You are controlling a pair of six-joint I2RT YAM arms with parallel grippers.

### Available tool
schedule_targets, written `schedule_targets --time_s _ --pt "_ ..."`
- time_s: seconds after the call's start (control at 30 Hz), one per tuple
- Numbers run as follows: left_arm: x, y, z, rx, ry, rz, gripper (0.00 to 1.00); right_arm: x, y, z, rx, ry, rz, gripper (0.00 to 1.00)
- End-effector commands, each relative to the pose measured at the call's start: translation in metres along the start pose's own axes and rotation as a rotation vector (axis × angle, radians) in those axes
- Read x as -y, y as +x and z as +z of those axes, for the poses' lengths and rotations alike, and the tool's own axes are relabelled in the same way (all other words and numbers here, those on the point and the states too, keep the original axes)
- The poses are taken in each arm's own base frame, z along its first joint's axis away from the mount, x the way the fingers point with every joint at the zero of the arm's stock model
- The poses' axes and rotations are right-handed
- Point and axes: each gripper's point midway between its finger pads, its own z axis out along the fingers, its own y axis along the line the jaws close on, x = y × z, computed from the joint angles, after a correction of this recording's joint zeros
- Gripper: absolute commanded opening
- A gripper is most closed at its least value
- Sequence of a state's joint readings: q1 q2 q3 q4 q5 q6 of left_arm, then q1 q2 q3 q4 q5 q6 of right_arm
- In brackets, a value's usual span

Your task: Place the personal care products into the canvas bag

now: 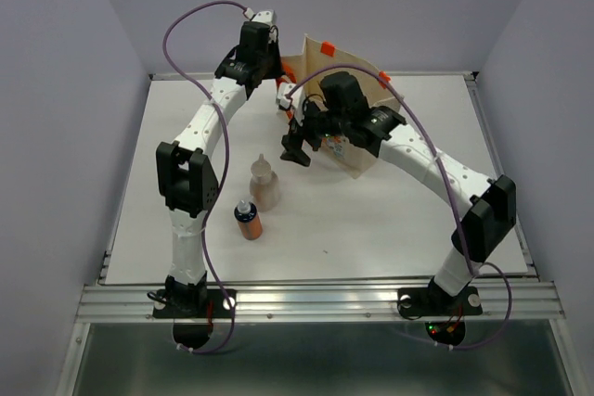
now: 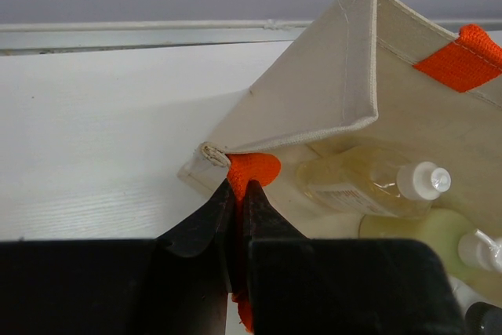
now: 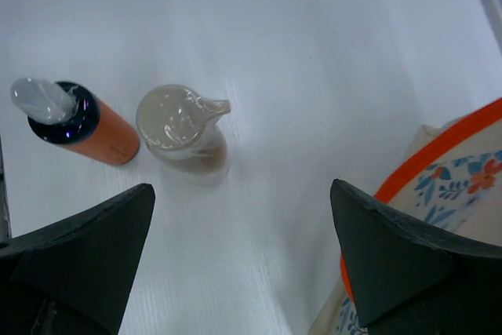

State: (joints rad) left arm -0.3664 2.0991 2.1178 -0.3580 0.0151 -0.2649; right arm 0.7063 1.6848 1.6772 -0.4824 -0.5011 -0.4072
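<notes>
A fixed camera looks down from behind the arms [image 1: 200, 132]. Wrist cameras sit close, each catching the canvas bag [image 2: 314, 92] seen overhead.

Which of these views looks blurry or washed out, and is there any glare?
Top external: even light, soft shadows, sharp throughout. Left wrist: bag crisp, left tool a dark, soft-edged mass up close. Right wrist: table dull blue-grey, without glare, orange bottle and peach bottle slightly blurred, right tool nearly black.

A white table [image 1: 371, 229] stands between pale lavender walls [image 1: 56, 90].
</notes>
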Motion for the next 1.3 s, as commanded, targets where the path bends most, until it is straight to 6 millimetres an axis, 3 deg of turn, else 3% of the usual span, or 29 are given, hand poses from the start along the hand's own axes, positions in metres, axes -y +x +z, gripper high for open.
schedule_targets --time_s 0.0,0.1,0.5,0.7,0.97,1.27 --pt "0.010 -0.036 -0.018 0.088 0.019 0.005 0.00 -0.030 0.017 0.027 -0.022 -0.088 -0.128 1.00" --pt "0.005 -0.036 -0.018 0.092 -0.012 0.008 0.00 -0.043 0.025 0.036 -0.024 -0.150 -0.166 1.00" --pt "0.003 -0.040 -0.021 0.099 -0.028 0.011 0.00 -0.034 0.068 0.091 -0.109 -0.200 -0.097 1.00" --pt "0.004 -0.042 -0.021 0.101 -0.021 0.009 0.00 -0.050 0.062 0.101 -0.043 -0.326 -0.127 1.00" --pt "0.002 -0.040 -0.020 0.096 -0.031 0.012 0.00 -0.059 0.076 0.118 -0.017 -0.417 -0.182 1.00" --pt "0.002 -0.042 -0.017 0.101 -0.032 0.018 0.00 -0.075 0.078 0.127 0.035 -0.533 -0.151 0.99"
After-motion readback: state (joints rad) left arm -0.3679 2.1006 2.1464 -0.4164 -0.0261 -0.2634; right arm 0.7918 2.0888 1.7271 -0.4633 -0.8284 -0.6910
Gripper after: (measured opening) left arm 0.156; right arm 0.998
